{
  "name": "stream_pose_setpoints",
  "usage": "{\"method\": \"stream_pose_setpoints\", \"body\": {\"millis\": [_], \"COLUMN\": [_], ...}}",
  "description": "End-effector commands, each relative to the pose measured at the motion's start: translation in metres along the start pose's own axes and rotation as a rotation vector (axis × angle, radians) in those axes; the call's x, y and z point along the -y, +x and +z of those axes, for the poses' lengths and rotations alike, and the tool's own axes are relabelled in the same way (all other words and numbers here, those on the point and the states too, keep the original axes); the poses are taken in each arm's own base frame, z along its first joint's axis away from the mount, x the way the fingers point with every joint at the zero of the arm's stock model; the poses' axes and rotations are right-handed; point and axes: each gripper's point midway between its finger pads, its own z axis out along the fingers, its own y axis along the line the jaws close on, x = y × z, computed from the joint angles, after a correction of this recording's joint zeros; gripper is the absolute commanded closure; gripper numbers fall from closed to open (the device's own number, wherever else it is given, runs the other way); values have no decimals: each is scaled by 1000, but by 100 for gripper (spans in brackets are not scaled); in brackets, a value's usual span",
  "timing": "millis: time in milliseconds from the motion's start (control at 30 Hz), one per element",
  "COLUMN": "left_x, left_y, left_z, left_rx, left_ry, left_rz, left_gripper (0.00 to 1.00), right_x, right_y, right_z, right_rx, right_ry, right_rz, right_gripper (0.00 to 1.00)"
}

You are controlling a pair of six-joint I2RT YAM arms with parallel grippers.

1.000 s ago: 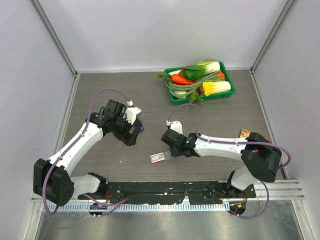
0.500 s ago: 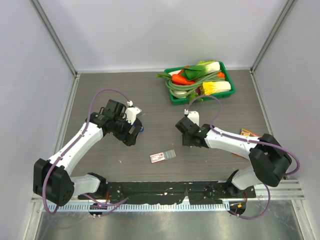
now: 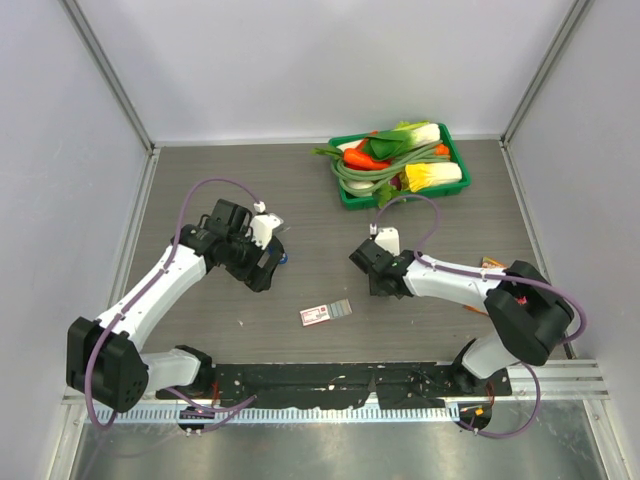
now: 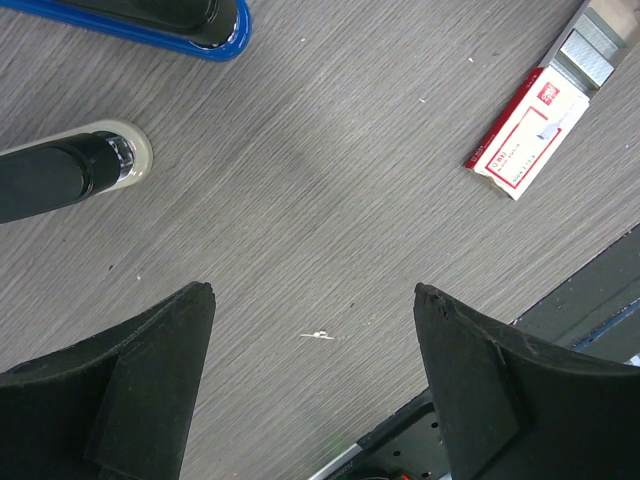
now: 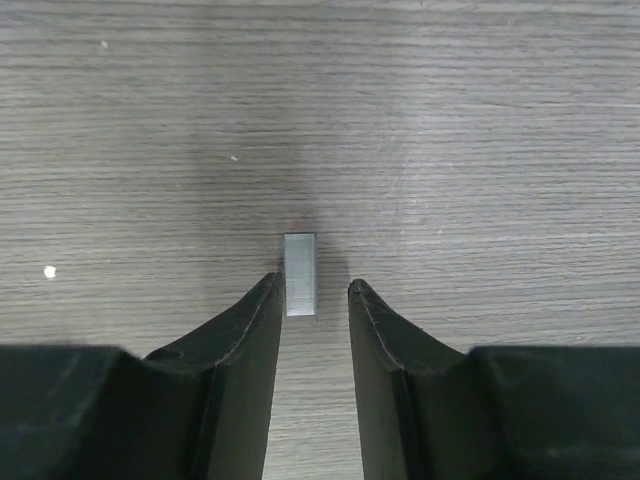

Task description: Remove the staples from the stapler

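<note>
The blue stapler (image 3: 283, 257) lies left of centre; its blue edge (image 4: 150, 20) and a black, cream-tipped part (image 4: 70, 175) show in the left wrist view. My left gripper (image 3: 260, 272) hangs beside it, wide open and empty (image 4: 312, 300). A short silvery strip of staples (image 5: 300, 274) lies on the table at the tips of my right gripper (image 5: 313, 288), against the left finger with a gap to the right one. The jaws stand narrowly apart. My right gripper (image 3: 378, 275) is at the table's middle. Another staple strip (image 3: 342, 308) lies by the white-and-pink box (image 3: 315, 316).
A green tray (image 3: 345, 196) of toy vegetables stands at the back right. A small orange packet (image 3: 489, 266) lies near the right wall. The box (image 4: 527, 140) and its strip (image 4: 592, 50) also show in the left wrist view. The black base rail (image 3: 330, 380) runs along the near edge.
My right gripper has moved up and to the right, away from the white-and-pink box, to the table's middle. The left arm has not moved.
</note>
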Motion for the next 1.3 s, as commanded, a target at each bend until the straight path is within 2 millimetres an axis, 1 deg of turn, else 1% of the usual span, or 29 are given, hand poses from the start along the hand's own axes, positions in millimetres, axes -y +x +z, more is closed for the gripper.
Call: {"method": "stream_pose_setpoints", "body": {"millis": [0, 133, 233, 267, 333, 367, 467, 533, 633, 667, 767, 800, 933, 1067, 1133, 1267], "left_x": [-1, -1, -1, -1, -1, -1, -1, -1, 0, 0, -1, 0, 0, -1, -1, 0], "left_y": [-9, -7, -6, -5, -5, -5, -6, -5, -5, -5, -5, -4, -4, -3, -2, -2], "left_z": [-8, -8, -7, -6, -7, -6, -6, -5, -5, -5, -5, -4, -4, -4, -3, -3], "left_rx": [36, 33, 28, 27, 27, 26, 27, 26, 28, 29, 28, 25, 25, 26, 21, 24], "left_ry": [-13, -14, -14, -13, -12, -13, -11, -10, -10, -10, -10, -7, -8, -13, -11, -7], "left_rz": [32, 33, 32, 31, 32, 31, 30, 27, 27, 26, 25, 25, 23, 27, 28, 27], "left_gripper": [15, 15, 15, 15, 15, 15, 15, 15, 15, 15, 15, 15, 15, 15, 15, 15], "right_x": [7, 5, 5, 5, 3, 2, -6, -14, -35, -45, -64, -73, -93, -109, -114, -116], "right_y": [4, 7, 9, 9, 9, 7, 5, -1, -7, -7, -9, -5, 1, 5, 4, 4], "right_z": [8, 13, 14, 14, 13, 10, 3, -7, -26, -34, -46, -51, -57, -64, -69, -71], "right_rx": [8, 1, -4, -3, -4, 2, 2, 25, 69, 83, 117, 124, 135, 141, 155, 168], "right_ry": [37, 27, 24, 21, 7, -6, -53, -100, -174, -200, -249, -271, -305, -344, -351, -344], "right_rz": [0, 5, 3, 4, 5, 11, 22, 36, 34, 22, 35, 20, 13, 0, -8, -20], "right_gripper": [62, 65, 70, 75, 81, 86, 92, 92, 92, 92, 92, 92, 93, 93, 93, 94]}}
